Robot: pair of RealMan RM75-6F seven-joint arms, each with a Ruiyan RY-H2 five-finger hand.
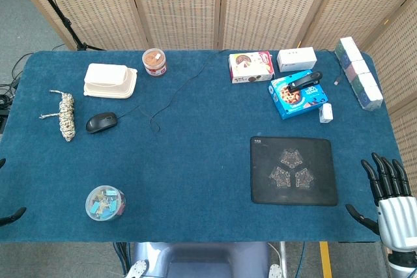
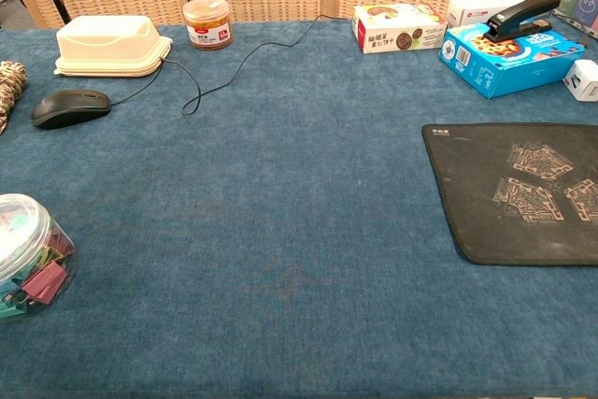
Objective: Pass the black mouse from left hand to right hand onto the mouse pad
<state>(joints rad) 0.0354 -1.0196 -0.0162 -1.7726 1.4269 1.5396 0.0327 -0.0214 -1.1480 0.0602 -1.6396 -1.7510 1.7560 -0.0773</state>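
Observation:
The black mouse (image 1: 102,122) (image 2: 70,107) lies on the blue tablecloth at the left, and its thin cable curls away toward the back edge. On the right lies the black mouse pad (image 1: 294,170) (image 2: 514,193), flat and with nothing on it. My right hand (image 1: 389,194) hovers off the table's front right corner, just right of the pad, with its fingers spread and empty. Of my left hand (image 1: 12,215), only dark fingertips show at the left edge of the head view, apart from each other and well short of the mouse. The chest view shows neither hand.
A rope bundle (image 1: 66,115) and a white lidded box (image 1: 109,81) flank the mouse. A snack jar (image 1: 154,62) stands behind them. A tub of binder clips (image 1: 104,203) sits front left. Food boxes, a stapler (image 1: 305,81) and tissue packs (image 1: 359,73) fill the back right.

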